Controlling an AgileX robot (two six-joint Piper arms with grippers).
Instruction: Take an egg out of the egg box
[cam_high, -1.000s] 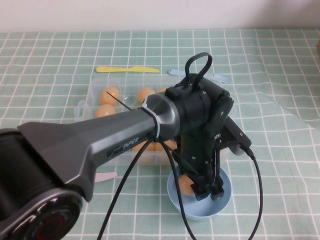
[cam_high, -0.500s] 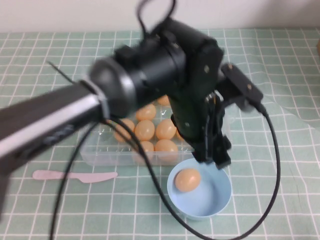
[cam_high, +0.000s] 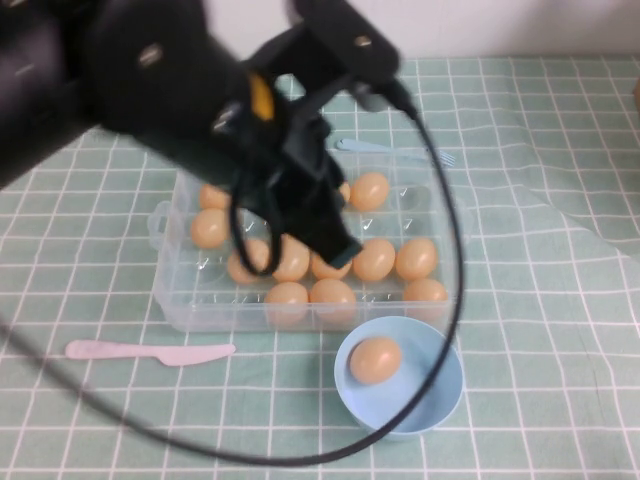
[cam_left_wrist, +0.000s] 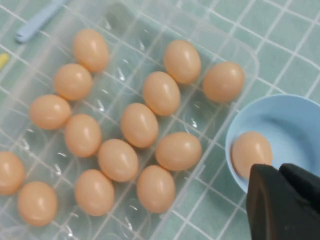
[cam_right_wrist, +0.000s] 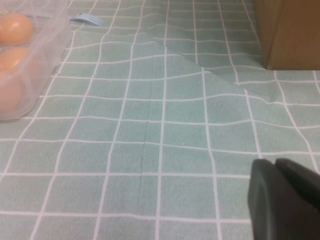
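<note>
One orange-tan egg (cam_high: 376, 360) lies in the light blue bowl (cam_high: 430, 400), just in front of the clear plastic egg box (cam_high: 170, 300). Several more eggs sit in the box's cups. My left gripper (cam_high: 340, 250) hangs above the middle of the box, shut and empty. In the left wrist view the egg (cam_left_wrist: 251, 152) lies in the bowl (cam_left_wrist: 290, 115) beside the egg box (cam_left_wrist: 235, 47), just beyond the left gripper (cam_left_wrist: 280, 172). My right gripper (cam_right_wrist: 275, 167) is shut and empty over bare tablecloth, right of the egg box (cam_right_wrist: 45, 60).
A pink plastic knife (cam_high: 150, 351) lies in front of the box at the left. A light blue fork (cam_high: 400, 150) lies behind the box. The tablecloth has a raised fold (cam_high: 560, 200) at the right. A cardboard box (cam_right_wrist: 290, 30) stands at the far right.
My left arm has risen from the bowl and swung back and left over the egg box. The egg stays in the bowl.
</note>
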